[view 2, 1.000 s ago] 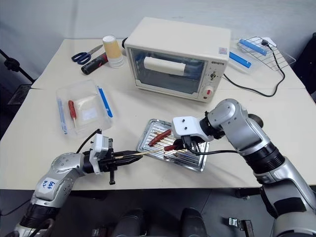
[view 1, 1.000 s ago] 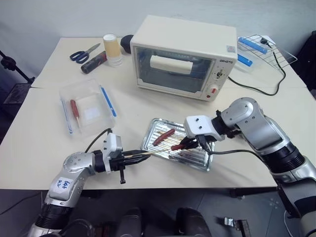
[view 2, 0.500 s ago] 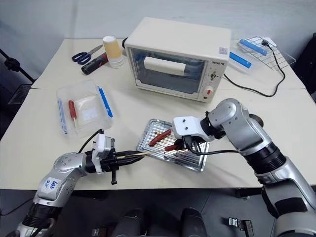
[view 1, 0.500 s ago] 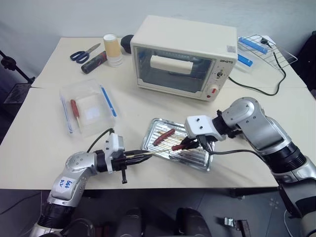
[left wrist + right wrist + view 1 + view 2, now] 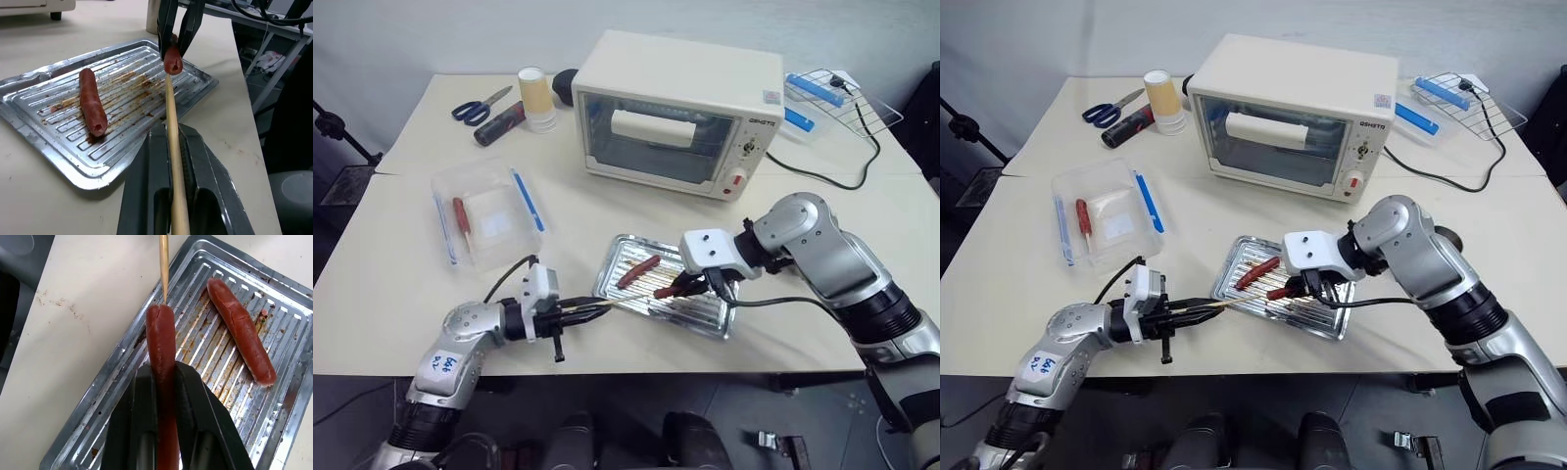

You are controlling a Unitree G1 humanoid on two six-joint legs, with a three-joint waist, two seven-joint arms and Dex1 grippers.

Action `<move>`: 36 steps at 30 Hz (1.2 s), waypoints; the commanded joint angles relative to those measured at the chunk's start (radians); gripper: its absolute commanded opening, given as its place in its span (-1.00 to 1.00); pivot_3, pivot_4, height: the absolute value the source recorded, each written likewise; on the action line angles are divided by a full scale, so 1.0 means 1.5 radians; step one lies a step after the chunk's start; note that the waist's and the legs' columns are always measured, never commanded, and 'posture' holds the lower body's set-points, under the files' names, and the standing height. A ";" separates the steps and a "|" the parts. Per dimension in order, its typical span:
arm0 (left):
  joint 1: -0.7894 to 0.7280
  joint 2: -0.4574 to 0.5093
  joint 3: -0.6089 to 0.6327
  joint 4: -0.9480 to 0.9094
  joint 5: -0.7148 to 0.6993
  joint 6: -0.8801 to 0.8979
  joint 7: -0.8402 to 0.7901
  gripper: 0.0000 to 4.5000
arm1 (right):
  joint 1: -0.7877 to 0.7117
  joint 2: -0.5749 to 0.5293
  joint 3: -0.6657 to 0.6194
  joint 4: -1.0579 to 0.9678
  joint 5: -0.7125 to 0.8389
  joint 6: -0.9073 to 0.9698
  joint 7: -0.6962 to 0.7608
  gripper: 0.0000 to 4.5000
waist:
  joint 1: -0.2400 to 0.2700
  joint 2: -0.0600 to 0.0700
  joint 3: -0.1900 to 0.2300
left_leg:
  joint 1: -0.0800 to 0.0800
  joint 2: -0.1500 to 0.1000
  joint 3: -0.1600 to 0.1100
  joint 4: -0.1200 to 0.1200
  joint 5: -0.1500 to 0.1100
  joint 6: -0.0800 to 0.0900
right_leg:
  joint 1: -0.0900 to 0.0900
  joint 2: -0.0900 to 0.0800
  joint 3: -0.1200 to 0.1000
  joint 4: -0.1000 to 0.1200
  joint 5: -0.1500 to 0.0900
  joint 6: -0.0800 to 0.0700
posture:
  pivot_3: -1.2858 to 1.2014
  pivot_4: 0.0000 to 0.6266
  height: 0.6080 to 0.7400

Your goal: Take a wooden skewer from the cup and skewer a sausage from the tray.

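Observation:
My left gripper [image 5: 597, 311] is shut on a thin wooden skewer [image 5: 174, 156] that points level toward the tray [image 5: 705, 315]. My right gripper [image 5: 697, 285] is shut on a reddish-brown sausage [image 5: 162, 382], holding it just above the tray. The skewer tip [image 5: 164, 264] meets the free end of this sausage [image 5: 172, 61]. A second sausage [image 5: 637, 271] lies on the tray's ribbed base. The cup is in view.
A cream toaster oven [image 5: 675, 113] stands behind the tray. A clear plastic box [image 5: 487, 211] sits to the left. Scissors [image 5: 475, 106] and stacked paper cups [image 5: 535, 98] are at the far left, a wire rack [image 5: 837, 98] at the far right.

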 commanded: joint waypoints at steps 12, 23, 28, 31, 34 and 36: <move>0.006 0.013 0.011 -0.038 -0.026 0.014 -0.016 -1.00 | -0.002 -0.009 -0.010 0.001 -0.001 -0.008 0.001 -0.91 | 0.000 0.000 0.000 | 0.000 0.000 0.000 0.000 0.000 0.000 | 0.000 0.000 0.000 0.000 0.000 0.000 | 0.03 -0.52 1.00; 0.005 0.005 0.007 -0.024 -0.008 0.006 -0.001 -1.00 | -0.008 -0.005 -0.012 -0.002 0.000 -0.007 0.005 -0.91 | 0.000 0.000 0.000 | 0.000 0.000 0.000 0.000 0.000 0.000 | 0.000 0.000 0.000 0.000 0.000 0.000 | 0.03 -0.52 1.00; 0.001 0.002 0.003 -0.019 -0.008 0.004 0.001 -1.00 | -0.007 -0.006 -0.012 -0.005 0.002 -0.005 0.008 -0.91 | 0.000 0.000 0.000 | 0.000 0.000 0.000 0.000 0.000 0.000 | 0.000 0.000 0.000 0.000 0.000 0.000 | 0.03 -0.52 1.00; 0.000 0.000 -0.002 -0.019 -0.007 0.005 0.000 -1.00 | -0.007 -0.005 -0.011 -0.005 0.002 -0.005 0.008 -0.91 | 0.000 0.000 0.000 | 0.000 0.000 0.000 0.000 0.000 0.000 | 0.000 0.000 0.000 0.000 0.000 0.000 | 0.03 -0.52 1.00; 0.001 0.000 -0.004 -0.020 -0.007 0.005 -0.002 -1.00 | -0.008 -0.004 -0.011 -0.003 0.001 -0.005 0.007 -0.91 | 0.000 0.000 0.000 | 0.000 0.000 0.000 0.000 0.000 0.000 | 0.000 0.000 0.000 0.000 0.000 0.000 | 0.03 -0.52 1.00; 0.001 -0.001 -0.006 -0.021 -0.007 0.006 -0.002 -1.00 | -0.008 -0.003 -0.011 -0.003 0.001 -0.004 0.006 -0.91 | 0.000 0.000 0.000 | 0.000 0.000 0.000 0.000 0.000 0.000 | 0.000 0.000 0.000 0.000 0.000 0.000 | 0.03 -0.52 1.00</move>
